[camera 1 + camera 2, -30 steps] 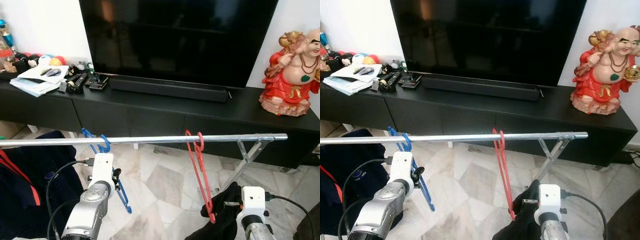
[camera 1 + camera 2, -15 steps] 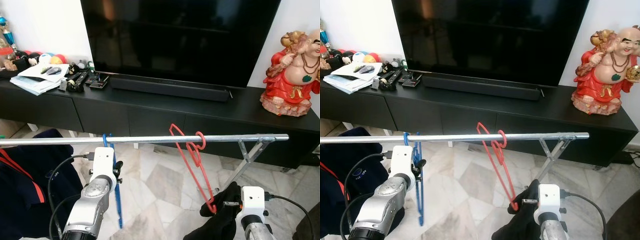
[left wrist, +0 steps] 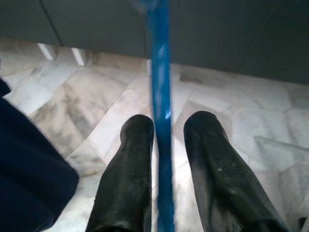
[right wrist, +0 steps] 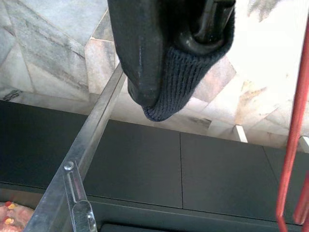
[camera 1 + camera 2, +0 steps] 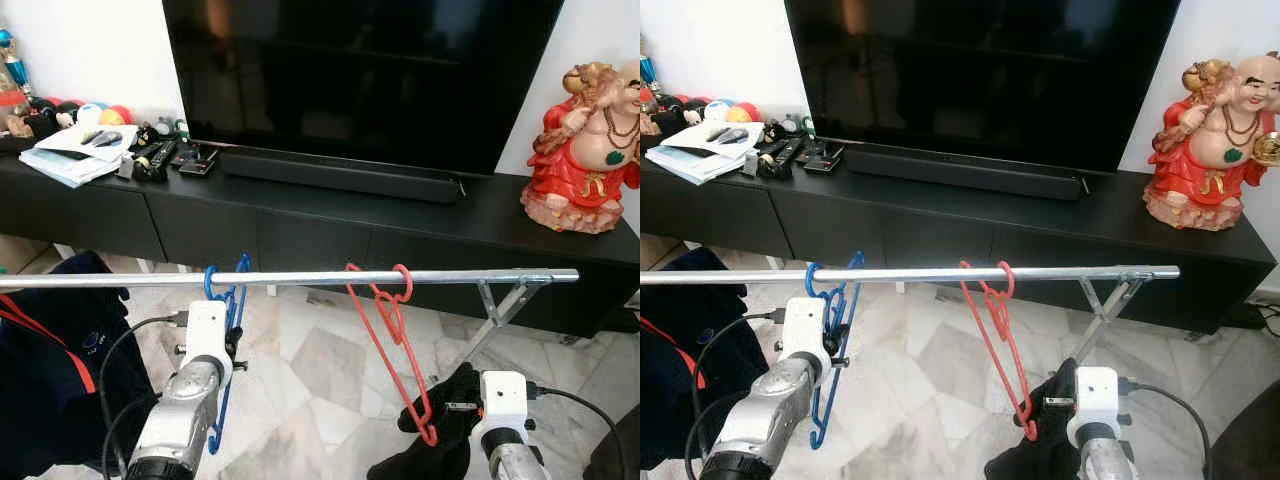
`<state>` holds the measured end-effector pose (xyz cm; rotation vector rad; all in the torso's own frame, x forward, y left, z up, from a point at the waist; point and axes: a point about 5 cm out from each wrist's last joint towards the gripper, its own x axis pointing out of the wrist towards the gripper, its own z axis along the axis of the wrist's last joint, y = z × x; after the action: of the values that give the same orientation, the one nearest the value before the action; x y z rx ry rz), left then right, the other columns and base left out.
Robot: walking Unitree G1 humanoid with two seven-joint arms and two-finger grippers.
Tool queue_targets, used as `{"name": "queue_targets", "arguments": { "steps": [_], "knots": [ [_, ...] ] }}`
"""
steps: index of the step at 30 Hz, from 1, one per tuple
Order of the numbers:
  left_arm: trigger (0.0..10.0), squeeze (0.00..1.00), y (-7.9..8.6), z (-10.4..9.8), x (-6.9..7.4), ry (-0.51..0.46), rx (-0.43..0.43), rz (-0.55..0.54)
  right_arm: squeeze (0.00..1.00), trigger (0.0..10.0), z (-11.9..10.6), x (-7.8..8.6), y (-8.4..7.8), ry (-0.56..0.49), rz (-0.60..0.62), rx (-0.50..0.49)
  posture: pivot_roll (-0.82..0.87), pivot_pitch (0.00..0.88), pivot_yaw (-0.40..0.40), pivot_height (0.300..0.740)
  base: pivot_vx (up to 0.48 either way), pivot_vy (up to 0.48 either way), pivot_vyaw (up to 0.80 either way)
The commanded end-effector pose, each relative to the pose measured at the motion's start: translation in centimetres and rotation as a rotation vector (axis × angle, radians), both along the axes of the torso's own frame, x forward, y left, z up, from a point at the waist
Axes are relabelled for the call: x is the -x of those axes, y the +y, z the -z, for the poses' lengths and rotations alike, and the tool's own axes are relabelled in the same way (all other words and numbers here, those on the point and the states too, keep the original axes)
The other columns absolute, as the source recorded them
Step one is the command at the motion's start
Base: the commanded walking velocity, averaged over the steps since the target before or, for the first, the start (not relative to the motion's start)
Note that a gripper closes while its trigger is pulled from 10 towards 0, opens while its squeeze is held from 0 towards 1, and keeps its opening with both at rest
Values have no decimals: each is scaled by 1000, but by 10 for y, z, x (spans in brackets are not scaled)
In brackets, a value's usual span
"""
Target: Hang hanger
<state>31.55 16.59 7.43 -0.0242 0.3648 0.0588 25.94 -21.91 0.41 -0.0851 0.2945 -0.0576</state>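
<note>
Hangers hang by their hooks on the rail — a blue hanger toward the left, a red hanger mid-rail, each body running down and slanted. Left wrist view: the left gripper has its fingers slightly parted around the blue bar, which runs along them. Right wrist view: the right gripper holds a dark cloth, fingers together — red hanger beside it.

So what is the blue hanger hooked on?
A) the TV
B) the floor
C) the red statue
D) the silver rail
D: the blue hanger has its hook over the silver rail, a little way from the red hanger, with the left gripper around its lower bar.
</note>
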Motion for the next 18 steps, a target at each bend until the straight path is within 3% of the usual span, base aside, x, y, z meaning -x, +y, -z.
{"name": "queue_targets", "arguments": {
  "steps": [1, 9, 18],
  "knots": [
    [0, 0, 1, 0, -2, -5, 2, 4, 0, 10000, -6, -5, -2, -31, 1, 14, 44, 0, -42, 740, 0, 0, 0],
    [0, 0, -1, 5, -2, 1, -2, 13, 0, 10000, -5, -5, -1, -30, -3, 10, 44, 0, -43, 740, 0, 0, 0],
    [0, 0, 2, 11, -2, 31, -68, 14, 0, 10000, -4, -4, -1, -30, 1, 7, 41, 0, -41, 740, 0, 0, 0]
  ]
}}
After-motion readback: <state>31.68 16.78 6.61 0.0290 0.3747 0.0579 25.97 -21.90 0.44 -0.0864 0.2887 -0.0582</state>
